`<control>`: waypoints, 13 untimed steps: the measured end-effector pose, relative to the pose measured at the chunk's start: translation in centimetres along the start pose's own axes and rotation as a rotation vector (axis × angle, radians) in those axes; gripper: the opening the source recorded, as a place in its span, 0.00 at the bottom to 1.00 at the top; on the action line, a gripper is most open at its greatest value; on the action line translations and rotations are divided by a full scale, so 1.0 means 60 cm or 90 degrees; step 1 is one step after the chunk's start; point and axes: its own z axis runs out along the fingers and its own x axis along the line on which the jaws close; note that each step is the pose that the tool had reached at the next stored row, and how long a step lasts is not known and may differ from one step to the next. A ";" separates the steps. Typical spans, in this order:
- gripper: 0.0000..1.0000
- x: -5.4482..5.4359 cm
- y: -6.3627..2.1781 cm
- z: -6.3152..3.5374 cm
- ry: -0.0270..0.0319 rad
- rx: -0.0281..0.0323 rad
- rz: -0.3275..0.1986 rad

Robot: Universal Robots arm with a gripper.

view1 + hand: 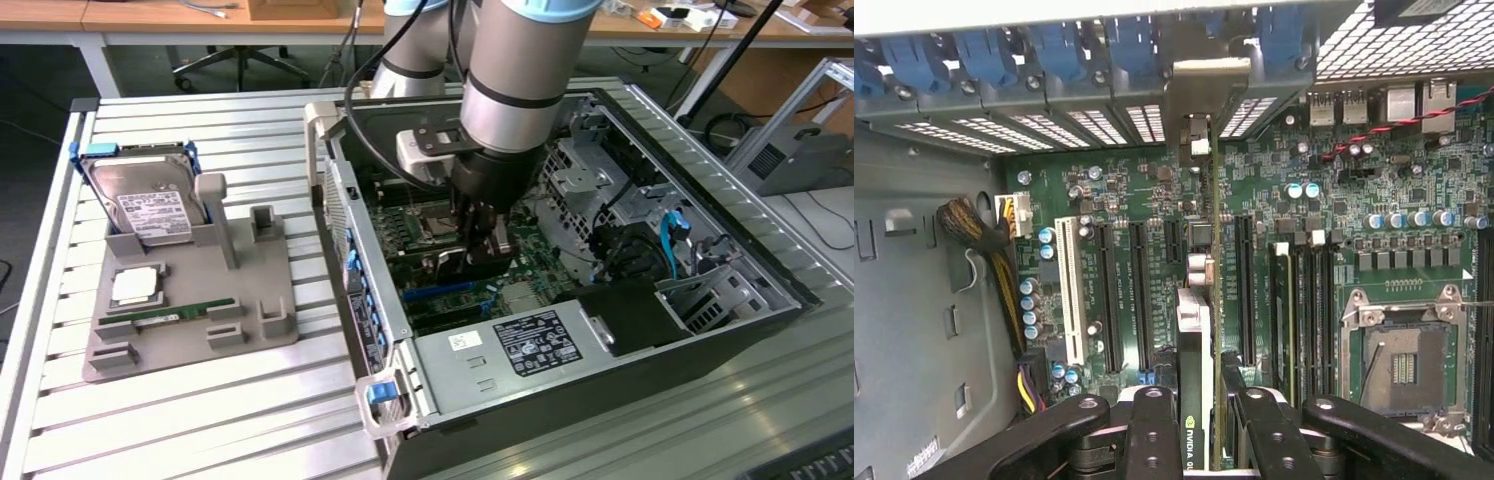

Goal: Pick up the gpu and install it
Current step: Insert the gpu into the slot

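Observation:
My gripper (478,250) reaches down into the open computer case (694,330) and is shut on the gpu (462,268), a thin black card held on edge just above the green motherboard (527,290). In the wrist view the gpu (1194,330) runs edge-on from between my black fingers (1154,430) toward the case's rear slot openings, and its silver end bracket (1204,95) stands at that rear wall. It lies along the gap between two long black expansion slots (1139,290). I cannot tell whether its edge sits in a slot.
On the slatted table at the exterior view's left, a grey holder (254,310) carries a silver hard drive (154,210) and a green memory stick (180,315). Blue latches (1054,50) line the rear slots. Cables (994,260) and a white slot (1069,290) lie beside the card.

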 end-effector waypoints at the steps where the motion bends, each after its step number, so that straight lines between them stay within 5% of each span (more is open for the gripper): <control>1: 0.27 0.000 0.000 0.000 0.0001 0.0000 0.000; 13: 0.27 -0.001 0.001 0.008 -0.0002 0.0001 0.000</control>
